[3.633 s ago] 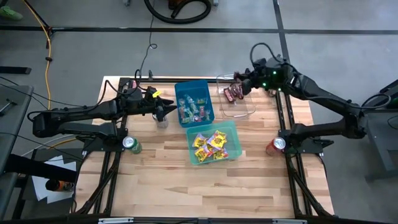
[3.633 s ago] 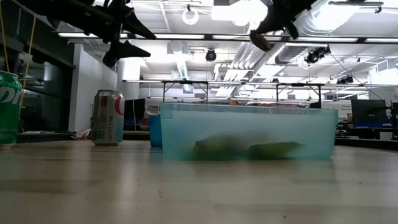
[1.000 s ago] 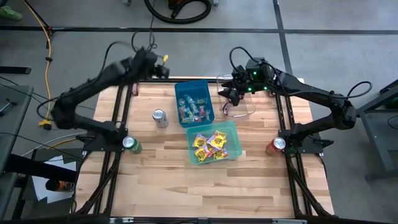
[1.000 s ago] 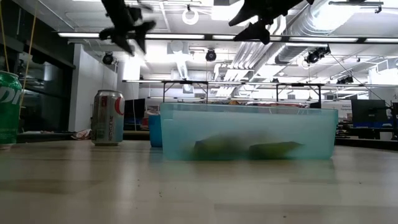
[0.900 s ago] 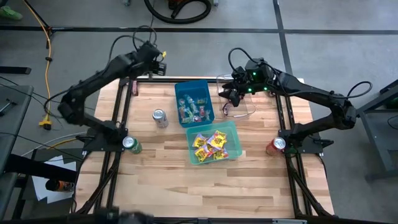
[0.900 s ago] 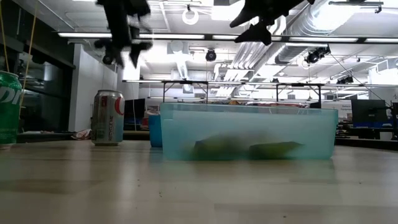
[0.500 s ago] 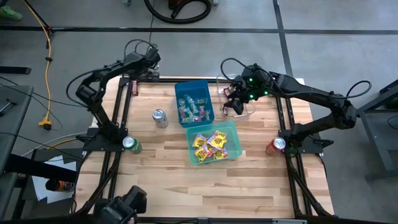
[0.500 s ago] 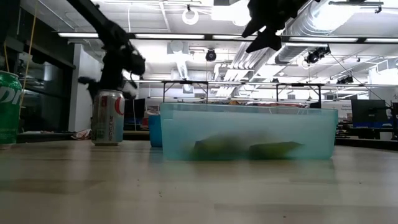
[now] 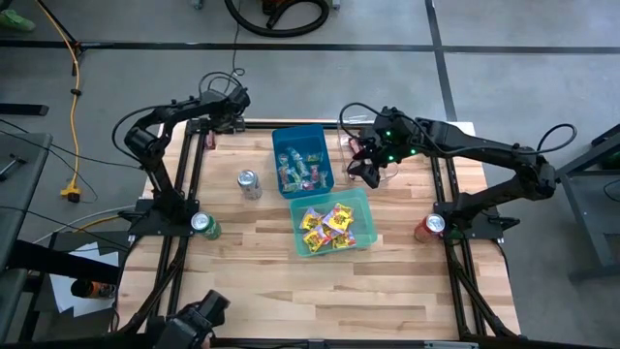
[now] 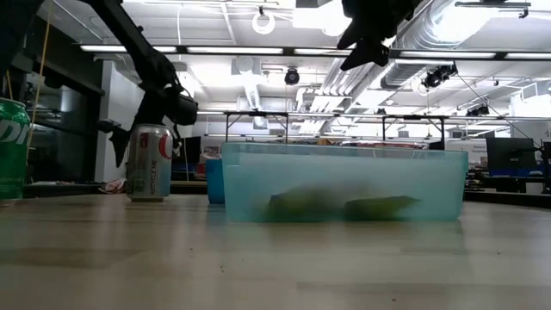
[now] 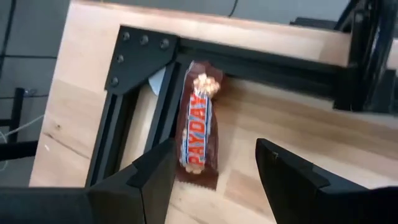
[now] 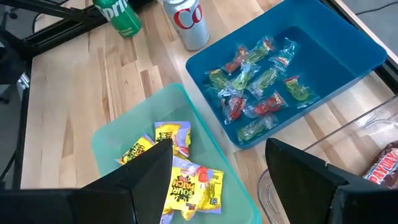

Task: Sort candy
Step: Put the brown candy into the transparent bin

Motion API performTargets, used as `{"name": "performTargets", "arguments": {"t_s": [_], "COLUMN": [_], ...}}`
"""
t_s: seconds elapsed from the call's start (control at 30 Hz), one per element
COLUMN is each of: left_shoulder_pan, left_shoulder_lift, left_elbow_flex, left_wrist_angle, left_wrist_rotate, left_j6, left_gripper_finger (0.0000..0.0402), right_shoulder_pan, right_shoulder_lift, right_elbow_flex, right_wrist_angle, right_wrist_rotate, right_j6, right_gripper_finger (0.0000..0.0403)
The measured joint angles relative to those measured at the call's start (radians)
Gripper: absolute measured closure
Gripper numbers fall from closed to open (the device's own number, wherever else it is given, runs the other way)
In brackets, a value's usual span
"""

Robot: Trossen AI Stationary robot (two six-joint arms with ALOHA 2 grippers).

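Note:
A brown Payday candy bar (image 11: 199, 127) lies flat on the table's far left corner (image 9: 210, 139), beside the black frame rail. My left gripper (image 11: 214, 186) hangs open just over it, one finger on each side, not touching. My right gripper (image 9: 366, 173) is open and empty over the near edge of the clear bin (image 9: 376, 160), which holds maroon-wrapped candy (image 12: 382, 165). The blue bin (image 9: 302, 160) holds small green and red candy (image 12: 261, 81). The teal bin (image 9: 332, 221) holds yellow packets (image 12: 180, 174).
A silver can (image 9: 250, 183) stands left of the blue bin. A green can (image 9: 203, 225) stands by the left arm's base and a red can (image 9: 429, 227) by the right arm's base. Bare wood lies toward the near edge.
My left gripper has swung down from near the silver can to just above the candy bar at the table's far left corner. My right gripper has gone a little toward the near edge over the clear bin. The left has stayed open, and the right has opened.

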Motion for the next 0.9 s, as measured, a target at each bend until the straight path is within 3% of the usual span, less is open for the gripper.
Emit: {"name": "performTargets", "arguments": {"t_s": [0.27, 0.57, 0.73, 0.9], "left_shoulder_pan": [-0.001, -0.013, -0.034, -0.078], "left_shoulder_lift": [0.081, 0.119, 0.119, 0.119], "left_elbow_flex": [-0.001, 0.016, -0.027, -0.086], "left_wrist_angle": [-0.008, -0.036, -0.033, -0.020], "left_wrist_rotate": [-0.050, -0.099, -0.075, -0.057], "left_j6": [-0.039, -0.197, -0.280, -0.491], "left_gripper_finger": [0.0197, 0.0203, 0.0254, 0.0318], "right_shoulder_pan": [0.000, 0.000, 0.000, 0.004], "right_shoulder_lift": [0.000, 0.000, 0.000, 0.000], "right_elbow_flex": [0.000, 0.000, 0.000, 0.000], "right_wrist_angle": [0.000, 0.000, 0.000, 0.000], "right_wrist_rotate": [0.003, 0.003, 0.005, 0.006], "right_j6": [0.006, 0.060, 0.097, 0.140], "right_gripper_finger": [0.0151, 0.0151, 0.0151, 0.0151]}}
